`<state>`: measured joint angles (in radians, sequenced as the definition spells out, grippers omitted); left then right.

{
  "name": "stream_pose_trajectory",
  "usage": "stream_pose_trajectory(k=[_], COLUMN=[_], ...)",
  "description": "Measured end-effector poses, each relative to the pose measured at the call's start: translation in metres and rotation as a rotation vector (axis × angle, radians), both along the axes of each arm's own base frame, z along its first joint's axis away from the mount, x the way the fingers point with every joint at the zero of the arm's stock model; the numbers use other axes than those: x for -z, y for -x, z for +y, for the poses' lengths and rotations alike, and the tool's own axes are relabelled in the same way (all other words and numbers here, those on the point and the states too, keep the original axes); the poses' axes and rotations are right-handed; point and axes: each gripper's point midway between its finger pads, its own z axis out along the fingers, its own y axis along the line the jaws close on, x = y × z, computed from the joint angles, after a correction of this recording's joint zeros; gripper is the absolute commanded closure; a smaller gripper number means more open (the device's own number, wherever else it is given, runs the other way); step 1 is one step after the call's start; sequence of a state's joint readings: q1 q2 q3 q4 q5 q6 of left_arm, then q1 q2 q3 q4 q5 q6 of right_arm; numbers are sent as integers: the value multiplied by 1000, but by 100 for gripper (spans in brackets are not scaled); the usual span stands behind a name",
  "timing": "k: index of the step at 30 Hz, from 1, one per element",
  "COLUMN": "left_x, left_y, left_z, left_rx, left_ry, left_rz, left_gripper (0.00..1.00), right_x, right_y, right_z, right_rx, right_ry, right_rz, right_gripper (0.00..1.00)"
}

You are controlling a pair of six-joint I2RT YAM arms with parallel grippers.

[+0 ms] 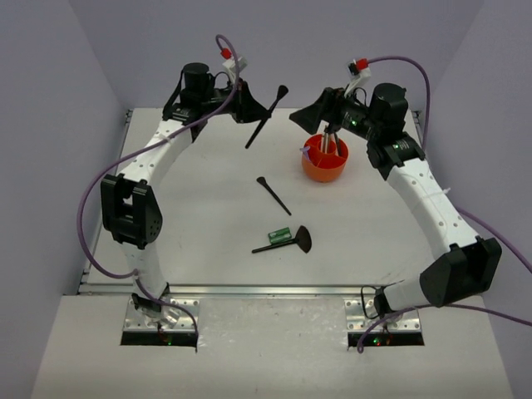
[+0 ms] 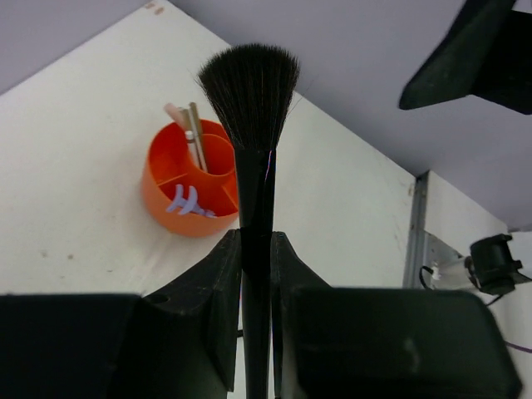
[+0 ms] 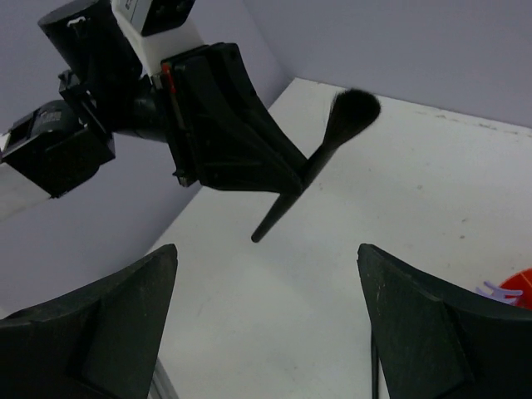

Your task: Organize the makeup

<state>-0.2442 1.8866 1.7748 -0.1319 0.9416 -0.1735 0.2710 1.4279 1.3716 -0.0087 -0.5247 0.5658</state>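
First, locate the left gripper (image 2: 256, 249) raised over the far-left part of the table (image 1: 208, 249), jaws clamped on the handle of a large black brush (image 2: 252, 100) (bristles uppermost in the left wrist view, handle slanting down toward the table centre in the top view). Next, note the right gripper (image 3: 266, 253) just right of centre, jaws spread wide with nothing between them, facing the held brush across open air. Check the margins: far table edge close under both grippers, left edge bounded by a metal rail (image 1: 125, 125), near edge just ahead of the arm bases. Find three loose items on the middle of the surface, well apart from every edge: a slim black brush (image 1: 273, 195) lying diagonally, then nearer the bases a green tube (image 1: 278, 235) just beside the handle of a fan-headed brush (image 1: 287, 243) (touching or not: cannot tell). Observe bare surface to the left and right of this group. Lastly, inspect the orange cup (image 1: 326, 173), standing upright on the far-right part of the table, just below the right gripper in the top view. See tan and pink sticks (image 2: 193, 133) leaning upright in one compartment and lilac tools (image 2: 189, 204) in a neighbouring compartment.
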Motion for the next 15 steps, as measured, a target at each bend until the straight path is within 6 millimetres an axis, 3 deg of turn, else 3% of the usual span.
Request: stream_pose_trajectory(k=[7, 15], left_x=[-1, 1], left_y=[30, 31], left_z=[-33, -34], left_rx=[111, 107], left_ry=[23, 31], left_rz=[56, 86], left_gripper=[100, 100], right_x=[6, 37], right_y=[-17, -36], right_z=[9, 21], right_rx=[87, 212], right_ry=[-133, -142], right_rz=[98, 220], right_gripper=[21, 26])
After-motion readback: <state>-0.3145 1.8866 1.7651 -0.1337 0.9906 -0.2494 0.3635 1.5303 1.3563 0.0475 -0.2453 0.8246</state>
